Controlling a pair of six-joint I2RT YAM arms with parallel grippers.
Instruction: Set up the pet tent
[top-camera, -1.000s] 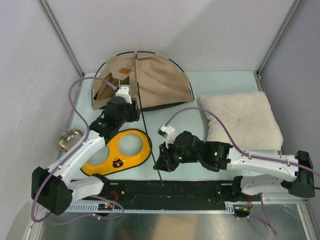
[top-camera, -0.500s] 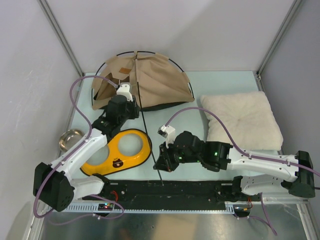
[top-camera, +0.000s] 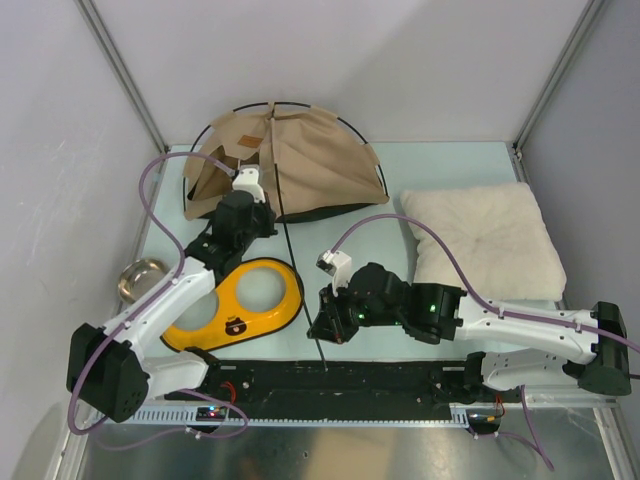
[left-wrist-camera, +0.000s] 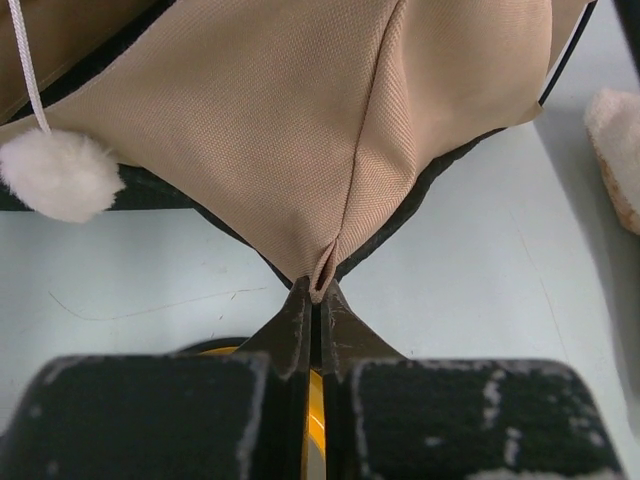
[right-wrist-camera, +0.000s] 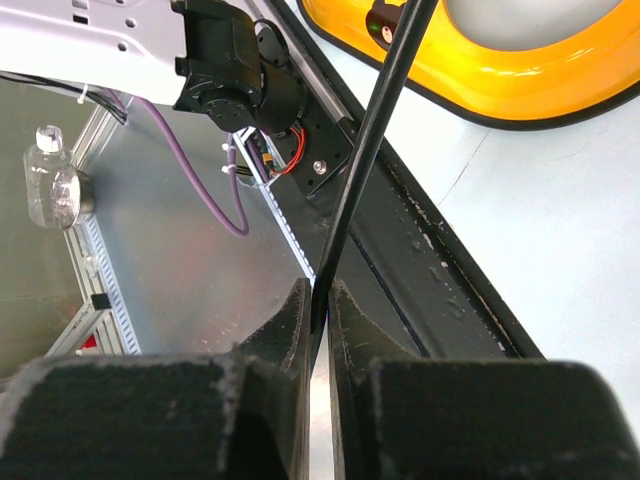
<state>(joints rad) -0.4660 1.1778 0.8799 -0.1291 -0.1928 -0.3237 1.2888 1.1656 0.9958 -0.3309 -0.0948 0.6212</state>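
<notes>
The tan fabric pet tent (top-camera: 300, 160) lies collapsed at the back of the table, with thin black poles arching over it. My left gripper (top-camera: 255, 205) is shut on a pinched corner of its tan fabric (left-wrist-camera: 322, 283) at the front edge. A white pom-pom (left-wrist-camera: 58, 175) hangs on a cord at the left of the left wrist view. A loose thin black pole (top-camera: 295, 280) runs from the tent toward the near edge. My right gripper (top-camera: 322, 330) is shut on that pole's near end (right-wrist-camera: 345, 230).
A yellow double-bowl feeder (top-camera: 238, 303) lies front left, under the left arm. A cream fluffy pillow (top-camera: 485, 240) lies at the right. A metal bowl (top-camera: 140, 277) sits by the left wall. A black rail (top-camera: 340, 382) runs along the near edge.
My left gripper has barely moved but has just closed on the tent fabric. The right arm has barely moved.
</notes>
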